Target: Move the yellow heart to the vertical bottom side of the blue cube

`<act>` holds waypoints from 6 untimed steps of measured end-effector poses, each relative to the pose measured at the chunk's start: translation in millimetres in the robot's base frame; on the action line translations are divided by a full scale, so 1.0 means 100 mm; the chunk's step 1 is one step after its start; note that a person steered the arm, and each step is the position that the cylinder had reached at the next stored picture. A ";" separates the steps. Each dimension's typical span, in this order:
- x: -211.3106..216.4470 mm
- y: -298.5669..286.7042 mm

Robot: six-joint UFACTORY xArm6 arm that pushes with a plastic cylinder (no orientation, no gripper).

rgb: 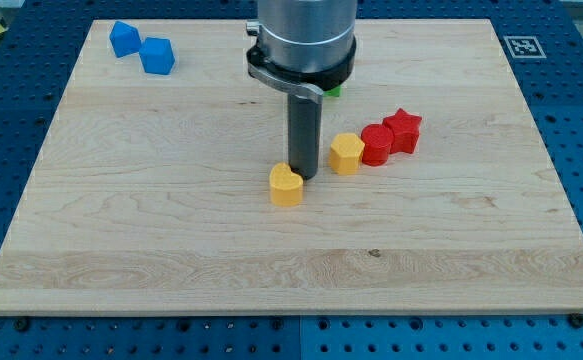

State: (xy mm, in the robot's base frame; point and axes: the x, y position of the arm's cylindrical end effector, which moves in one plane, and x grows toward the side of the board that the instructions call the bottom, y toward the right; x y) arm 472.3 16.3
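The yellow heart lies near the middle of the wooden board. My tip rests right beside it, at its upper right edge, touching or nearly touching. The blue cube sits at the view's top left, far from the heart. A second blue block lies just left of the cube, touching it or nearly so.
A yellow hexagonal block lies right of my tip, with a red cylinder and a red star in a row beyond it. A green block peeks out behind the arm body.
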 end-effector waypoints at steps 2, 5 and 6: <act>0.17 0.16; 0.32 -0.73; 0.16 -1.11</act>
State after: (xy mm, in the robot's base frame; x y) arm 488.0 -94.7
